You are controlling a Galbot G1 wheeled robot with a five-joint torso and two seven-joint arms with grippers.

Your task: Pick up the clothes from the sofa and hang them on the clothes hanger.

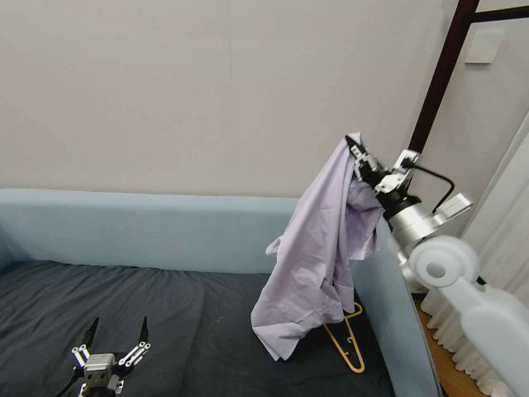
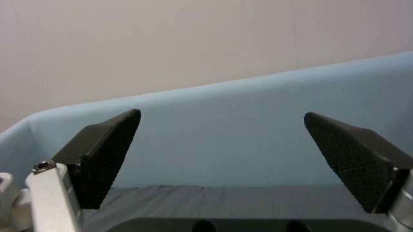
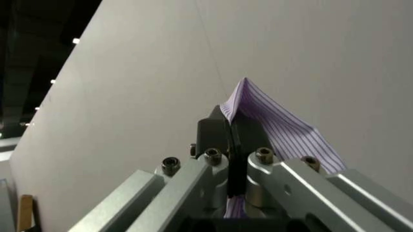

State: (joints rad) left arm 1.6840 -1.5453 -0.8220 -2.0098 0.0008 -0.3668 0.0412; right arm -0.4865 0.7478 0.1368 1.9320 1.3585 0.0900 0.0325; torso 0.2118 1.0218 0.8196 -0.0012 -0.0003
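Observation:
A lilac striped shirt (image 1: 318,252) hangs in the air above the sofa's right end, its lower hem just reaching the seat. My right gripper (image 1: 360,155) is shut on the shirt's top edge; in the right wrist view the fingers (image 3: 216,133) pinch the striped cloth (image 3: 277,123). An orange clothes hanger (image 1: 349,341) lies on the dark seat beneath the shirt, partly covered by it. My left gripper (image 1: 111,339) is low over the seat at the front left, open, with nothing between its black pads (image 2: 103,154).
The sofa has a pale blue backrest (image 1: 140,227) and right armrest (image 1: 397,322) around a dark grey seat (image 1: 173,322). A plain wall stands behind. A dark post (image 1: 436,78) rises at the right, with pale curtains (image 1: 504,240) beside it.

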